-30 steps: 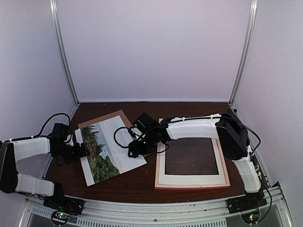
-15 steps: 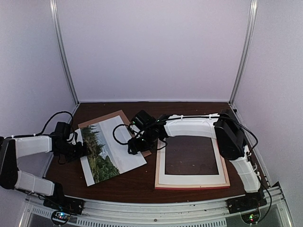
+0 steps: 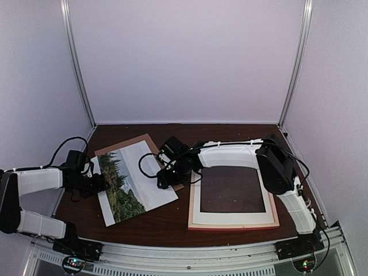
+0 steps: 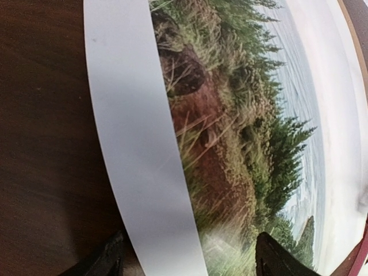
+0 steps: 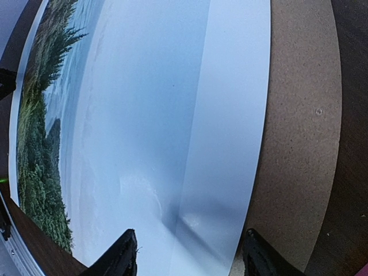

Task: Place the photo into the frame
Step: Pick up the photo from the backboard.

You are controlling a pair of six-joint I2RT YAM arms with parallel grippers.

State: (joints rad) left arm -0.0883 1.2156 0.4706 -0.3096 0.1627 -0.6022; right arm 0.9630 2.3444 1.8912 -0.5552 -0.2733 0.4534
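Note:
The photo [image 3: 135, 181], a landscape print with a white border, lies picture side up on the left of the table, partly over a brown backing board [image 3: 148, 141]. My left gripper [image 3: 101, 183] sits low at its left edge. In the left wrist view its fingers stand open [image 4: 192, 261], one on each side of the white border [image 4: 138, 172]. My right gripper [image 3: 163, 179] hovers over the photo's right edge, also open [image 5: 190, 256], with pale sky and border between its fingertips. The frame [image 3: 276, 221] lies flat on the right with a white mat [image 3: 230, 218] inside.
The brown board [image 5: 299, 132] shows just right of the photo's edge under my right gripper. Dark wood table [image 3: 167, 221] lies bare in front of the photo. White enclosure walls and metal posts [image 3: 77, 69] close in the back and sides.
My left gripper's jaws have narrowed a little at the photo's left edge. The right arm's elbow has shifted slightly left. The photo and the frame have not moved.

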